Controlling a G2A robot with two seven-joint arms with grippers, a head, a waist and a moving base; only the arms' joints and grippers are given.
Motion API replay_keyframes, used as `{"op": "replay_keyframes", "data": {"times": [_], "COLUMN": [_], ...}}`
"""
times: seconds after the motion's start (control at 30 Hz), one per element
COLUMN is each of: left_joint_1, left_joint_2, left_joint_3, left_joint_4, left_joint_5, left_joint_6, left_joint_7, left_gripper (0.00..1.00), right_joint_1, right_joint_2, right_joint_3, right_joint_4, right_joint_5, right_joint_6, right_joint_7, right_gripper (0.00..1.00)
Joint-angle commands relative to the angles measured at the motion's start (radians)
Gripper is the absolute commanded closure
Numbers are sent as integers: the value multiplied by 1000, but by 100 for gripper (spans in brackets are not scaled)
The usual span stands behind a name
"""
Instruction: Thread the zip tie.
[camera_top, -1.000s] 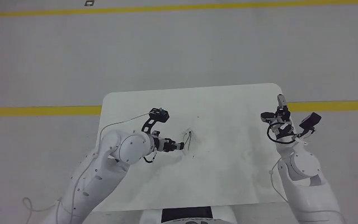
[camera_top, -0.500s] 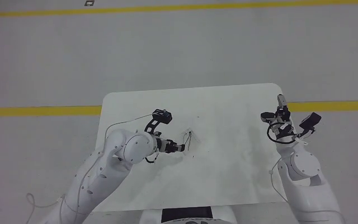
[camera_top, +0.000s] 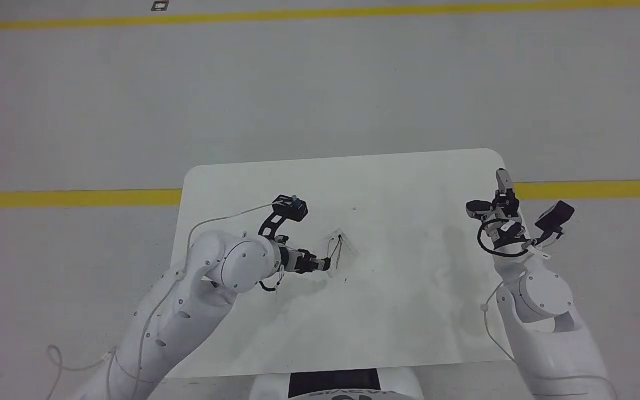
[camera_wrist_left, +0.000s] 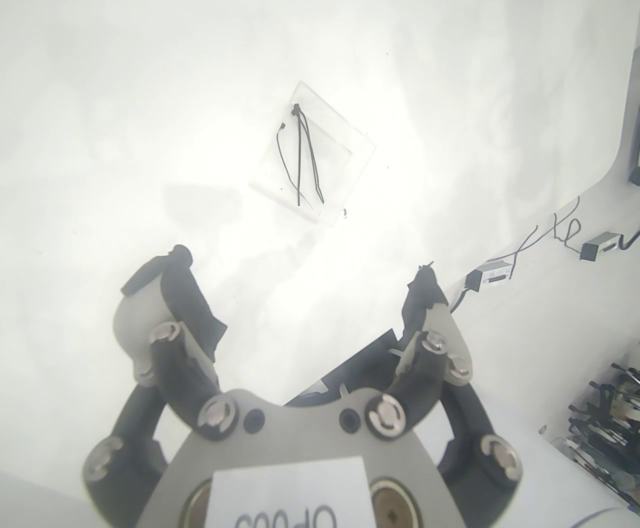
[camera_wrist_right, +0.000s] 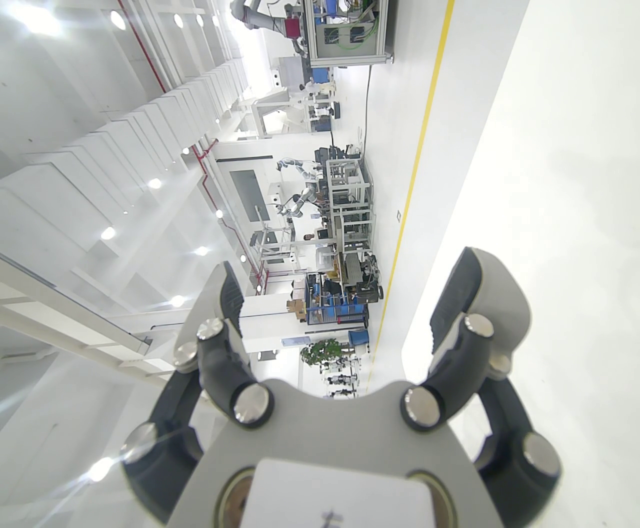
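**Well above the zip ties, the left gripper hangs open**

From above, the left gripper hangs over the white tabletop, left of the middle, with its tips pointing at a small dark cluster: the thin black zip ties. The top view leaves it unclear whether the tips touch them. The left wrist view settles that. Its gripper is spread wide with nothing between the black-padded fingers, and bare tabletop separates them from the ties.

That same view separates the cluster into strands. The zip ties lie on a clear square plastic sheet, one pair joined at a single head, with a shorter curved one beside them. A tiny black fragment lies just off the sheet's near corner. Past the tabletop edge, grey boxes on black cables lie on the floor.

The right gripper is held up at the tabletop's right edge, well apart from the ties. The right wrist view shows it empty, fingers parted, facing out along a yellow floor line.
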Motion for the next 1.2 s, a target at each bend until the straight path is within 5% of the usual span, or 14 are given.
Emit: {"op": "replay_keyframes", "data": {"times": [0.0,0.2,0.47,0.97,1.17], "left_joint_1": [-6,-102,-276,-276,-254], "left_joint_2": [-1,-22,-81,-81,-93], "left_joint_3": [9,121,258,258,327], "left_joint_4": [-4,21,208,208,220], "left_joint_5": [5,32,-71,-71,35], "left_joint_6": [-12,-17,-36,-36,52], "left_joint_7": [-1,-41,-13,-13,59], "left_gripper": [0,0,0,0,0], "right_joint_1": [0,0,0,0,0], "right_joint_2": [0,0,0,0,0], "right_joint_3": [0,0,0,0,0], "right_joint_4": [0,0,0,0,0], "right_joint_5": [0,0,0,0,0], "right_joint_6": [0,0,0,0,0], "right_joint_7": [0,0,0,0,0], "right_gripper": [0,0,0,0,0]}}
